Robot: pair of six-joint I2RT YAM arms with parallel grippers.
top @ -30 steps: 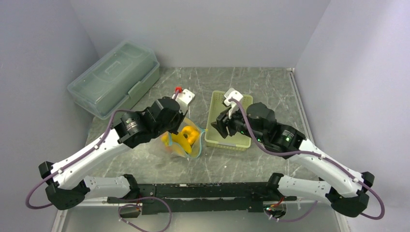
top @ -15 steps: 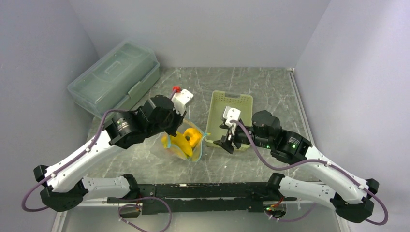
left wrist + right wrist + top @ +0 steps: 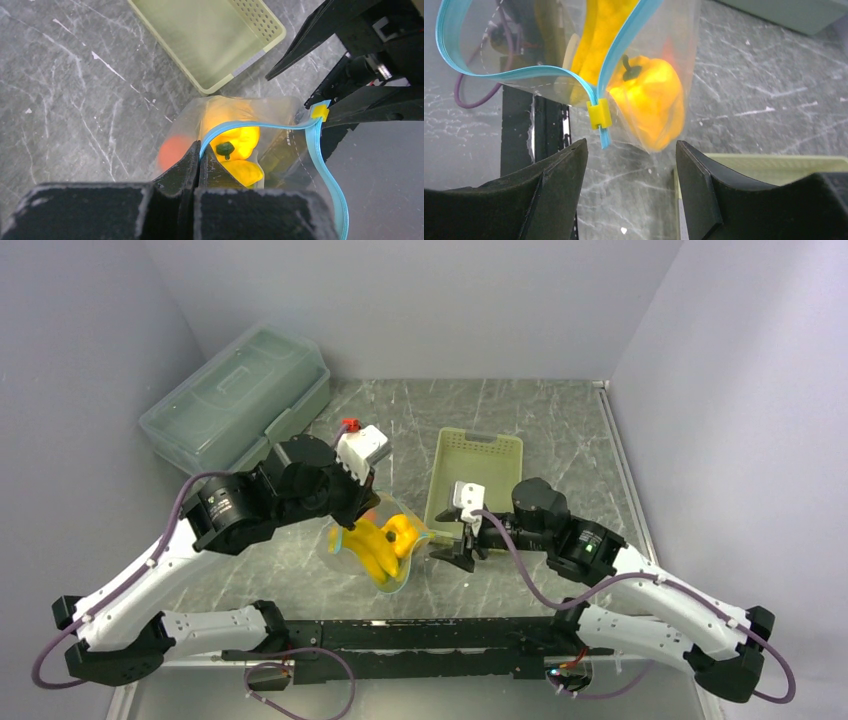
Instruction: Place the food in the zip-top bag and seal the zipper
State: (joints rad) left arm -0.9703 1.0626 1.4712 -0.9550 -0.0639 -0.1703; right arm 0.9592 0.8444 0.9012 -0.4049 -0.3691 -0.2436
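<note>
The food (image 3: 240, 142) sits inside the zip-top bag (image 3: 275, 107), which hangs near the middle of the table (image 3: 560, 420), just left of the basket (image 3: 477, 472). The left gripper (image 3: 199, 155) is clamped tight on the bag's mouth edge, pinching the teal zipper (image 3: 628, 40) between its closed fingers. The mouth gapes, and the strip runs in an open loop to a yellow slider (image 3: 599, 114) at the bag's right end.

The right gripper (image 3: 630, 147) has its jaws spread wide just beside that end. It holds nothing, and the slider lies between and a little beyond its fingertips.

The top view shows yellow bananas and a yellow pepper in clear plastic between the two arms. The left wrist view shows the pepper with its dark green stem and a blurred orange round piece behind the plastic. It also shows the right arm's black fingers close to the slider. The right wrist view shows the pepper from the other side, with a longer yellow piece above it.

A translucent lidded storage box (image 3: 238, 400) stands at the far left, well apart from the bag.
</note>
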